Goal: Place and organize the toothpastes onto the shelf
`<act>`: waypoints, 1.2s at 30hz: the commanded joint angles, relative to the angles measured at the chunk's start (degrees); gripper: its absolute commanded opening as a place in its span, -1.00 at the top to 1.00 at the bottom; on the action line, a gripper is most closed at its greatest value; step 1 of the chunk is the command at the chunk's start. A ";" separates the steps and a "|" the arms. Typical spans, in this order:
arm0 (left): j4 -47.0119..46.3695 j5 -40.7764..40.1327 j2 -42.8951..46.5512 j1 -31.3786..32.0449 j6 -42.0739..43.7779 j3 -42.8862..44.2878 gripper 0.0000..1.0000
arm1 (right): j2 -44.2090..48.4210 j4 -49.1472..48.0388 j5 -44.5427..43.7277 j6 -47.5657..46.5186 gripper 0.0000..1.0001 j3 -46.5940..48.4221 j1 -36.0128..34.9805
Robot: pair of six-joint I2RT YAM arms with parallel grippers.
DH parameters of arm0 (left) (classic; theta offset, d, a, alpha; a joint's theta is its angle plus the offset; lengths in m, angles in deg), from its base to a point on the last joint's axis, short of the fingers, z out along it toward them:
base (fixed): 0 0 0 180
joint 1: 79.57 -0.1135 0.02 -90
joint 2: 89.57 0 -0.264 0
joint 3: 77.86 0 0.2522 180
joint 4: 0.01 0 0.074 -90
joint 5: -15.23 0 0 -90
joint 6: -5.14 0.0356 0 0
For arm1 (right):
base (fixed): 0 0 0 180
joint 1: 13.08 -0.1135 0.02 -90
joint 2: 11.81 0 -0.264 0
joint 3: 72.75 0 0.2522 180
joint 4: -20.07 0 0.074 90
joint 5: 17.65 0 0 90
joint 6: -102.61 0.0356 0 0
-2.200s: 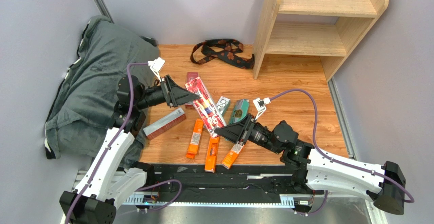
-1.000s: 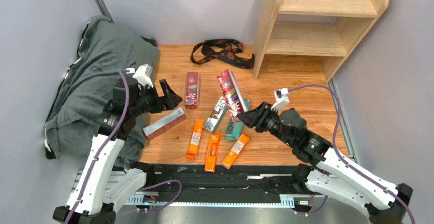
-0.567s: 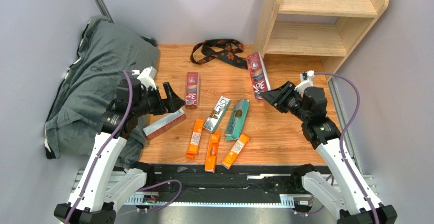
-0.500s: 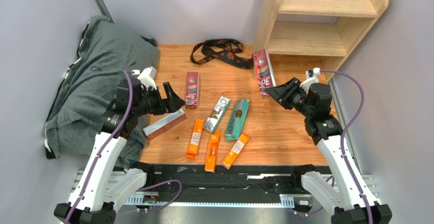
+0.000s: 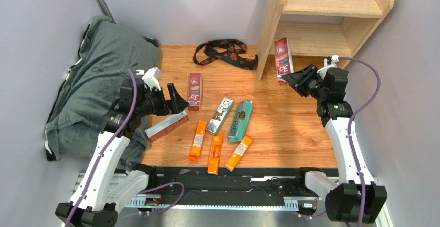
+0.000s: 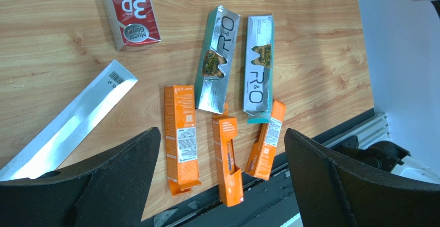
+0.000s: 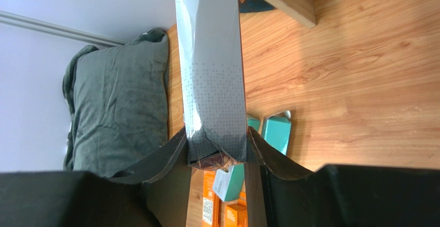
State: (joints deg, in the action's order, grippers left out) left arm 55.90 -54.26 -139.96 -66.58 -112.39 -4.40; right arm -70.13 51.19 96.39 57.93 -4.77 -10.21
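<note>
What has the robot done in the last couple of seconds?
The right gripper took one red box from the left gripper and carried it to the lower level of the shelf, still gripping it. The left gripper drew back, open. The strap and orange boxes stayed put.

Legible markings, as you see them: "3D" on the flat dark red box (image 6: 129,10) and on the held dark red box (image 5: 281,57); "R&O" on the silver-white box (image 6: 217,62) and on the teal box (image 6: 257,67). The smaller print is too fine to read.
</note>
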 commanded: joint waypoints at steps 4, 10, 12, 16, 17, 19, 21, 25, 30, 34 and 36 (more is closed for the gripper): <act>-0.58 0.32 0.38 -0.25 3.00 0.94 -0.98 | -8.81 -6.19 -0.22 -3.13 0.61 10.29 1.43; -0.49 0.67 0.47 -0.25 3.01 0.59 -0.97 | -18.83 -13.56 3.21 0.46 0.60 14.07 3.01; -0.58 0.93 0.56 -0.25 3.01 0.42 -0.98 | -22.42 -16.82 6.28 4.15 0.59 14.16 4.15; -0.40 1.02 0.82 -0.25 3.18 0.33 -0.98 | -27.97 -26.22 10.07 9.95 0.57 15.48 5.21; -0.40 1.02 0.82 -0.25 3.27 0.24 -0.98 | -29.20 -27.29 11.11 11.79 0.57 15.92 5.30; -0.23 0.93 0.73 -0.25 3.53 0.33 -0.97 | -32.19 -29.05 12.61 13.12 0.56 17.84 5.30; -0.05 1.02 0.73 -0.25 3.62 0.33 -0.97 | -34.47 -29.76 13.23 14.52 0.56 19.43 5.21; 0.04 1.20 0.82 -0.25 3.71 0.33 -0.97 | -37.11 -29.06 13.94 15.41 0.55 23.47 5.12; -0.05 1.63 1.17 -0.25 3.36 -0.02 -0.97 | -39.58 -26.77 14.55 15.41 0.53 26.73 4.69; -0.23 2.16 1.08 -0.16 3.10 -0.20 -0.97 | -41.43 -25.72 14.99 15.33 0.53 28.92 3.81; -0.23 2.16 1.26 -0.16 3.10 -0.20 -0.97 | -42.22 -25.28 14.82 15.32 0.51 29.98 3.19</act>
State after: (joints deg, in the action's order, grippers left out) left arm 56.05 -53.36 -139.72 -66.58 -110.03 -4.44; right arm -111.42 28.79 109.37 72.44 20.91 -5.77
